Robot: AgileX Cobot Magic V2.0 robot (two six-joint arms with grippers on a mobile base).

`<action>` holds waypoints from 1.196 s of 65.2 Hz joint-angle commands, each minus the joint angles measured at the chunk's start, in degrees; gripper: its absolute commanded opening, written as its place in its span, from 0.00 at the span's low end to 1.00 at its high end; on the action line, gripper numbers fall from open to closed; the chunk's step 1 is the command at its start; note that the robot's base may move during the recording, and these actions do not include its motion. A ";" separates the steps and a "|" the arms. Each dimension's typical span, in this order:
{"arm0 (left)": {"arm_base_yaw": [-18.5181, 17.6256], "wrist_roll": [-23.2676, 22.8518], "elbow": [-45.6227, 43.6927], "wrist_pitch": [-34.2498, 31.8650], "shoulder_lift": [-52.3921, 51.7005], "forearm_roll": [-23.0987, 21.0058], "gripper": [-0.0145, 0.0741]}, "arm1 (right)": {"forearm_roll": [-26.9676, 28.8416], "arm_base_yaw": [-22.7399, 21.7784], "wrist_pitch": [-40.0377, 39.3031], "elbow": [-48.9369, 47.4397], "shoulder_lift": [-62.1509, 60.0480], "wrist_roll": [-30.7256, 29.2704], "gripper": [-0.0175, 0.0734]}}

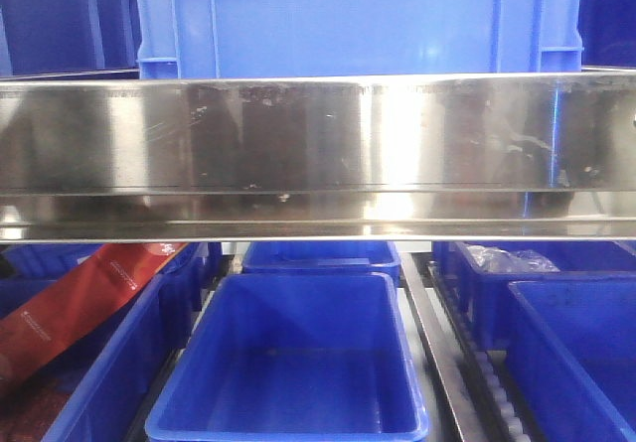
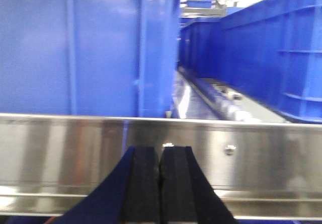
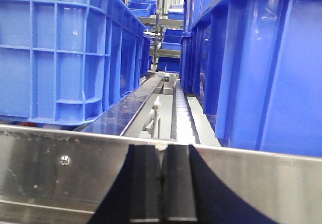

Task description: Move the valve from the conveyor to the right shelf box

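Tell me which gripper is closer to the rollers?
Right, probably: right gripper points straight at the rollers; left gripper faces a crate, rollers off to its right.

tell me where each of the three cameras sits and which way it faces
Exterior front view: level with a shiny horizontal steel shelf rail, facing the rack; open blue plastic bins below, a crate above; no robot parts show.
Left wrist view: behind the left gripper, jaws shut and empty, facing the steel rail and a tall blue crate wall.
Right wrist view: behind the right gripper, jaws shut and empty, looking down a roller lane between ribbed blue crates.
Shared: every view shows a steel rail and blue containers.
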 commanded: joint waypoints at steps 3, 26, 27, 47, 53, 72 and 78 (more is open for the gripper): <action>-1.61 0.04 -0.07 -1.62 -0.27 -0.56 0.04 | -0.38 -0.27 -1.03 0.02 -0.20 -0.44 0.01; -1.47 5.04 -0.07 -4.77 -0.27 -2.73 0.04 | -0.38 -0.27 -1.03 0.02 -0.20 -0.44 0.01; -1.47 5.40 -0.07 -4.77 -0.27 -3.12 0.04 | -0.38 -0.27 -1.03 0.02 -0.20 -0.44 0.01; -1.35 5.79 -0.07 -3.90 -0.27 -3.07 0.04 | -0.38 -0.27 -1.03 0.02 -0.20 -0.44 0.01; -1.35 5.79 -0.07 -3.90 -0.27 -3.07 0.04 | -0.38 -0.27 -1.03 0.02 -0.20 -0.44 0.01; -1.25 5.79 -0.07 -3.90 -0.27 -3.06 0.04 | -0.38 -0.27 -1.03 0.02 -0.20 -0.44 0.01; -1.25 5.79 -0.07 -3.90 -0.27 -3.06 0.04 | -0.38 -0.27 -1.03 0.02 -0.20 -0.44 0.01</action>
